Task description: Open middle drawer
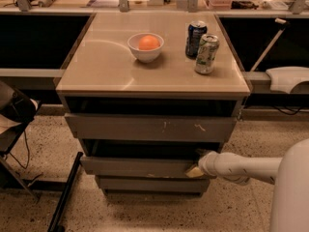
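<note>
The middle drawer (137,167) is the grey flat front between the wide scratched top drawer front (149,128) and the narrow bottom drawer front (152,184). It stands out a little from the cabinet, with a dark gap above it. My gripper (195,170) is at the right end of the middle drawer's front, touching its top edge. The white arm (241,167) reaches in from the right.
On the cabinet top (96,66) stand a white bowl with an orange (146,46) and two cans (202,45). A black stand leg (65,195) lies on the floor at the left. Dark furniture and cables (14,115) sit at the far left.
</note>
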Controlling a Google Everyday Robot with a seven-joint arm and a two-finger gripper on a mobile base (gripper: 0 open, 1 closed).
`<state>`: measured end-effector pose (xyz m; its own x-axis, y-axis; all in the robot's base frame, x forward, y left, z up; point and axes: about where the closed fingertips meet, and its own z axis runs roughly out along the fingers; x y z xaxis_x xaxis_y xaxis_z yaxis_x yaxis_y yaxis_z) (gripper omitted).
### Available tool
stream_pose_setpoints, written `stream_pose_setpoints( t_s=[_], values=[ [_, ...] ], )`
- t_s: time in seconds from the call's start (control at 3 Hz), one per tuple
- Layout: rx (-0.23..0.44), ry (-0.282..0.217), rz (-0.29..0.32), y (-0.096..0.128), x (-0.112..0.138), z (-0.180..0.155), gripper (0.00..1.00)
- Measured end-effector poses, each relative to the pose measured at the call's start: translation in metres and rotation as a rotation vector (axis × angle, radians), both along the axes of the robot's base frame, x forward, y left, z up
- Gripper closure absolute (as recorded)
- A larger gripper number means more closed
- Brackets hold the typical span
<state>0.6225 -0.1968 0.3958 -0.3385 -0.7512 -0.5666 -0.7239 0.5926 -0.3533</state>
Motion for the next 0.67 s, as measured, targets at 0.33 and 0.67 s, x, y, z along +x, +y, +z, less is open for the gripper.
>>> stream_pose_setpoints(
  t_s=[0.33, 0.67],
  values=[
    [0.0, -0.002, -0.014, -0.0029, -0.0071, 0.0021, 1.0],
    [0.0, -0.002, -0.014, -0.0027, -0.0074, 0.0062, 1.0]
  ],
)
